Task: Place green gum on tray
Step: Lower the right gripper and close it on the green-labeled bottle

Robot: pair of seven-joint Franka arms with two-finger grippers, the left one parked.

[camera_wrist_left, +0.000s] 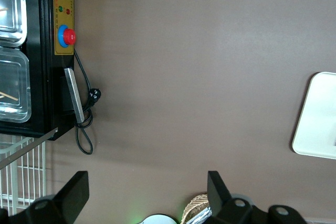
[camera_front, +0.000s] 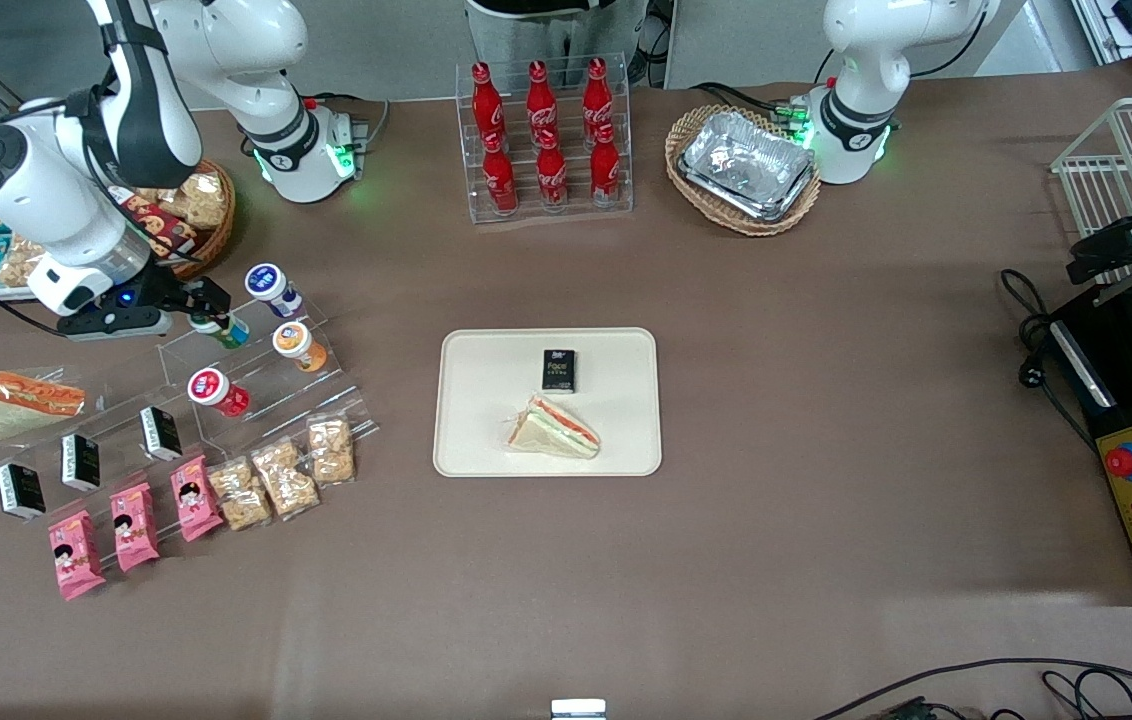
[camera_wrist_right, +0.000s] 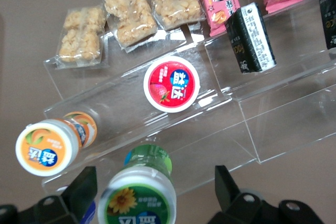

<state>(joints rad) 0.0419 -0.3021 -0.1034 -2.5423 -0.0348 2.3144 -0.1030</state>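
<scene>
Hand (camera_wrist_right: 152,195) spread wide, straddling green gum (camera_wrist_right: 138,198) without touching, holding nothing. Green gum (camera_front: 222,329) resting on clear stepped rack (camera_front: 256,370) toward working arm's end of tabletop (camera_front: 776,400), well apart from tray (camera_front: 626,350) carrying sandwich (camera_front: 554,428) and black box (camera_front: 558,369).

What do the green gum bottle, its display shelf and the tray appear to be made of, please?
Green gum, between the open gripper fingers: likely plastic, smooth lid, glossy printed label. Stepped shelf: clear acrylic, see-through with bright edges. Tray: matte cream, perhaps plastic or moulded fibre.
</scene>
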